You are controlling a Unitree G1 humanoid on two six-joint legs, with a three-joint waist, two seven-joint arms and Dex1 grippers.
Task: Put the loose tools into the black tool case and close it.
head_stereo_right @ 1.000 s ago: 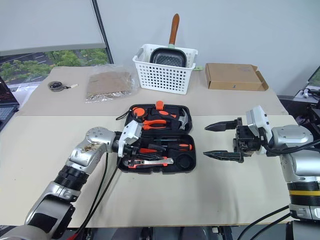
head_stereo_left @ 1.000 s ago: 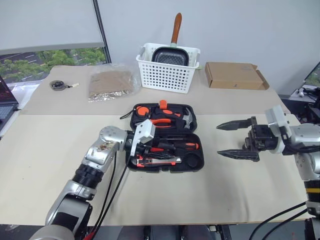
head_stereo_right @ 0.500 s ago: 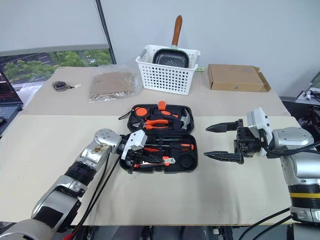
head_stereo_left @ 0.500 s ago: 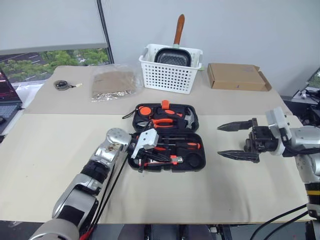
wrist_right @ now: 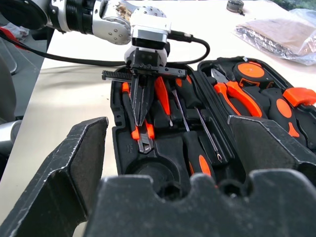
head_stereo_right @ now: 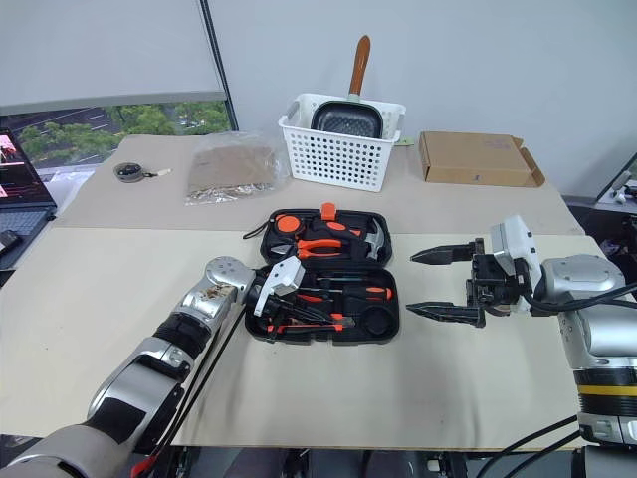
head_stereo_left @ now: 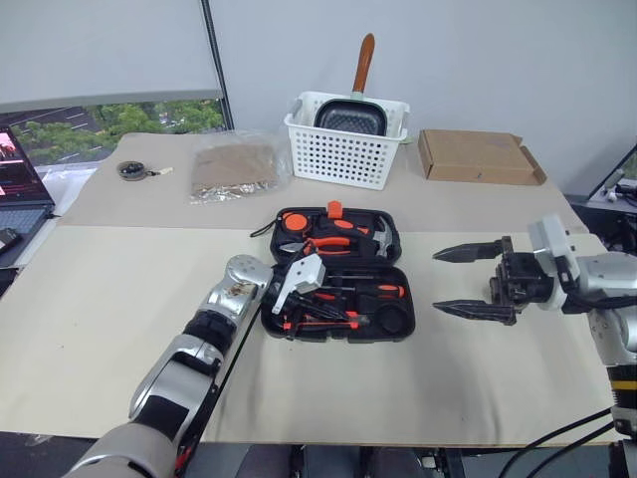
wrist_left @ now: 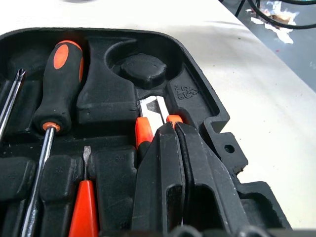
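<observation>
The black tool case [head_stereo_left: 402,302] lies open in the middle of the table, pliers and a hammer in its far half [head_stereo_left: 333,231]. My left gripper [head_stereo_left: 304,311] is shut and reaches into the near half from the left. Its closed fingertips [wrist_left: 170,129] rest on the utility knife [wrist_left: 152,106], which lies in its slot near the front rim. A long-shafted screwdriver [wrist_left: 58,89] with a black-orange handle lies in a slot beside it, and an all-orange tool [wrist_left: 83,207] sits closer to the wrist. My right gripper [head_stereo_left: 438,281] hangs open just right of the case, holding nothing.
A white perforated basket [head_stereo_left: 346,149] holding a pan stands at the back, with a flat cardboard box [head_stereo_left: 478,156] to its right. A clear bag [head_stereo_left: 234,166] and a small round object [head_stereo_left: 131,170] lie at the back left. A laptop [head_stereo_left: 15,184] sits at the left edge.
My left gripper has sunk into the near half of the case and closed its fingers. The camera has shifted slightly. The right gripper has stayed where it was.
</observation>
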